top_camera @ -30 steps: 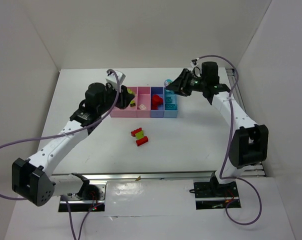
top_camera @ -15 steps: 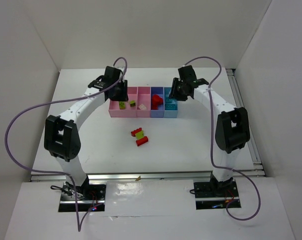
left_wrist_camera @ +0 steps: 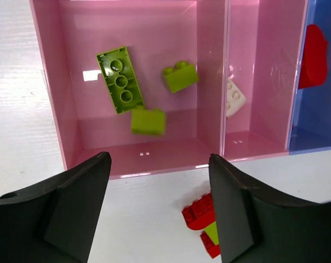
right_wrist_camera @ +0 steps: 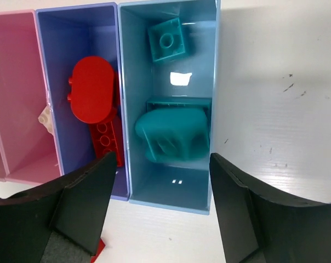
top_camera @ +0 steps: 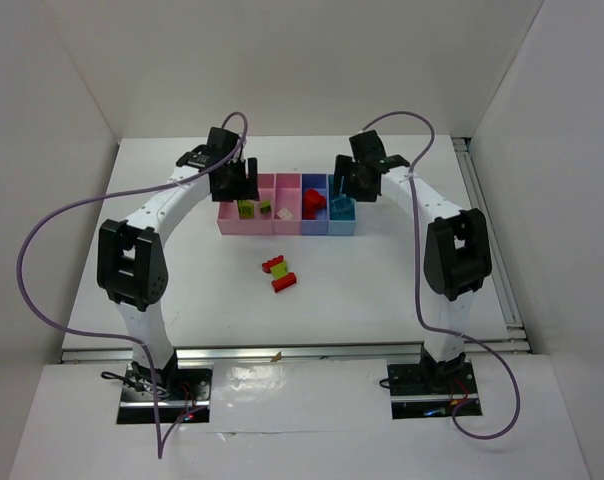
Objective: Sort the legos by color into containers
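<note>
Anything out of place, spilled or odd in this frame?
Only one thing: a small cluster of red and yellow-green legos lies loose on the table in front of the containers, mixed and unsorted. Inside the containers the colors look separated, and nothing appears spilled or damaged.

We see three yellow-green bricks [left_wrist_camera: 120, 80] in the left pink bin [left_wrist_camera: 154, 33], one whitish brick [left_wrist_camera: 234, 98] in the second pink bin [left_wrist_camera: 264, 49], red bricks [right_wrist_camera: 92, 89] in the dark blue bin [right_wrist_camera: 61, 49] and teal bricks [right_wrist_camera: 173, 133] in the light blue bin [right_wrist_camera: 171, 189]. On the white bench [top_camera: 382, 280] we find a loose cluster [top_camera: 279, 272] of red pieces with one yellow-green piece between them. The left claw [left_wrist_camera: 159, 170] and right claw [right_wrist_camera: 163, 164] are black, and the arms [top_camera: 167, 205] are white with black joints.
</note>
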### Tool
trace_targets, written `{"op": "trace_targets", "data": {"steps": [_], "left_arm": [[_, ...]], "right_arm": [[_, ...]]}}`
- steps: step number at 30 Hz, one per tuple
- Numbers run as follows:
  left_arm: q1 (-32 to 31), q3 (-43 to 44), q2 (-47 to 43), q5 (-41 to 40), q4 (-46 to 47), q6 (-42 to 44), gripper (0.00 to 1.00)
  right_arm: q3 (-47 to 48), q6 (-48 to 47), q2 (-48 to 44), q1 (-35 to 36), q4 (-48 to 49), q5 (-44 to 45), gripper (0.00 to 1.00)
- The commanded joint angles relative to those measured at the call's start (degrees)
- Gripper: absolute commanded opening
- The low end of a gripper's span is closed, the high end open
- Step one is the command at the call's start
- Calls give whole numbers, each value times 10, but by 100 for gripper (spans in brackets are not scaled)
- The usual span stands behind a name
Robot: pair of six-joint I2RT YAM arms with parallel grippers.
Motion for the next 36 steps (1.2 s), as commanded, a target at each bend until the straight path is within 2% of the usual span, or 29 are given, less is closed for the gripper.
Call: {"op": "trace_targets", "data": {"steps": [1, 6, 9, 15, 19, 23, 28, 36], "left_arm": [[4, 30, 9, 13, -5, -3, 83], [4, 42, 9, 18, -5, 2, 89], [4, 47, -11, 18, -10, 2, 89], [4, 37, -67, 26, -21, 2, 90], [15, -1, -110, 31, -34, -24, 89], [44, -63, -165, 29, -39, -59, 86], [83, -89, -194, 10, -39, -65, 85], [95, -94, -200, 35, -39, -70, 84]], "right_arm": [[29, -5, -7, 8, -9, 21, 76], [16, -5, -57, 19, -8, 40, 76], [-12, -12, -102, 31, 6, 40, 74], [-81, -25, -172, 88, -9, 34, 74], [-121, -35, -191, 155, -3, 22, 72], [-128, -58, -178, 212, -2, -3, 72], [-115, -95, -130, 274, 3, -38, 72], [-88, -106, -60, 303, -25, -38, 77]]}}
